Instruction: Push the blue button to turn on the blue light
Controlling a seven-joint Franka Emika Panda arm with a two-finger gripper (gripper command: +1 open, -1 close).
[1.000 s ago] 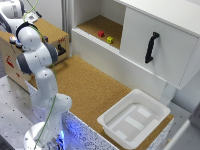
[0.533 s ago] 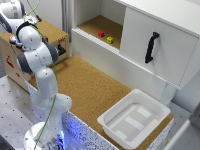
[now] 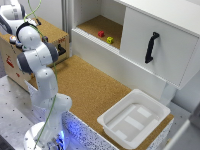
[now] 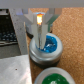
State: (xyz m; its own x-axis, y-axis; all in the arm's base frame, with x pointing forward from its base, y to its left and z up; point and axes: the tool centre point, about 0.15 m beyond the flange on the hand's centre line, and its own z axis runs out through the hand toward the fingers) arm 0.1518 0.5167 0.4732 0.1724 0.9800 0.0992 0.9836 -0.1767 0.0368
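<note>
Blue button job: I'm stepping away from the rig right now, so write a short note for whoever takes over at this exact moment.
Hand: fingers close together, tips right over the blue button, holding nothing. Whether they touch the cap cannot be told from the wrist view.
Blue button: round blue cap in a grey housing, directly below the hand. A green button sits beside it.
In the exterior view the arm reaches over the wooden box at the exterior view's left; the button itself is hidden there.
Done: hand is lined up on the blue button.
Left: confirm the press; a blue light is not clearly visible.
</note>
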